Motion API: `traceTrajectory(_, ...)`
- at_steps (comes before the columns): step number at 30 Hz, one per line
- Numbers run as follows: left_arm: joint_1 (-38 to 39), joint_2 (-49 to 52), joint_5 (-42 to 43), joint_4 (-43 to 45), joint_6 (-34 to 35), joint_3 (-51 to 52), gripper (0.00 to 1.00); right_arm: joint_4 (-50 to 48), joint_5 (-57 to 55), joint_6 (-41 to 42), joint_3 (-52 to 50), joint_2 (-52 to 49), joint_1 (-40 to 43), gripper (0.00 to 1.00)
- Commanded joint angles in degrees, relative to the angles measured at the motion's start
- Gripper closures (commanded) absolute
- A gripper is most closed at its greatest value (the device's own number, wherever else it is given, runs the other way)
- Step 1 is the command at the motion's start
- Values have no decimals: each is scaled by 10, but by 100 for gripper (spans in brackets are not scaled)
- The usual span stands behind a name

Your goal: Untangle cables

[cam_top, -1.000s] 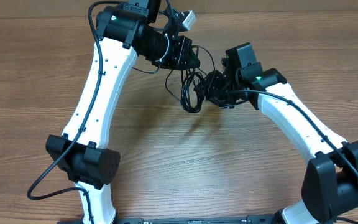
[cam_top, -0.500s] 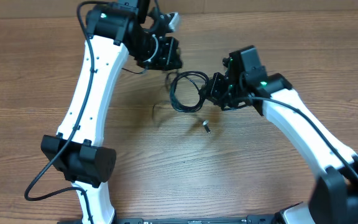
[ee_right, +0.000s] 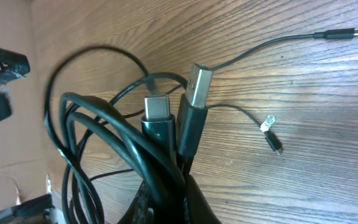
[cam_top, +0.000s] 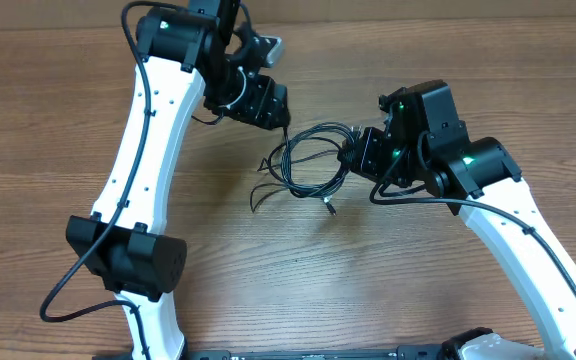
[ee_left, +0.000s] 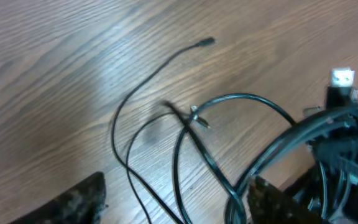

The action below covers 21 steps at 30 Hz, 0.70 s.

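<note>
Cables (ee_right: 188, 127) spread wider, left end effector (cam_top: 276, 112) opened

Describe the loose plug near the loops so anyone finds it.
Above the table, find the cable loops in the right gripper. Just nearer the robot's base lies the plug: short and stubby, unlike the thin strand ends to its left.

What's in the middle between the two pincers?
Loops of the cables, seen in the overhead view. The right pincer grips their one end; the left pincer is open beside them.
</note>
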<state>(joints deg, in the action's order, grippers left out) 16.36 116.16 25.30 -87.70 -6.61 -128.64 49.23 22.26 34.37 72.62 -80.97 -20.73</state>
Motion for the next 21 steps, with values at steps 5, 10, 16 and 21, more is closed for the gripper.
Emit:
traceTrajectory(5,11,-2,177,0,-186,2,18,23,-8,-50,2,4,-2,96)
traceTrajectory(10,24,2,165,16,-227,3,21,24,-2,-60,2,4,-2,96)
traceTrajectory(16,55,27,115,21,-268,3,23,19,17,-75,7,4,-2,96)
traceTrajectory(21,77,70,84,34,-259,3,25,19,29,-79,21,4,-2,96)
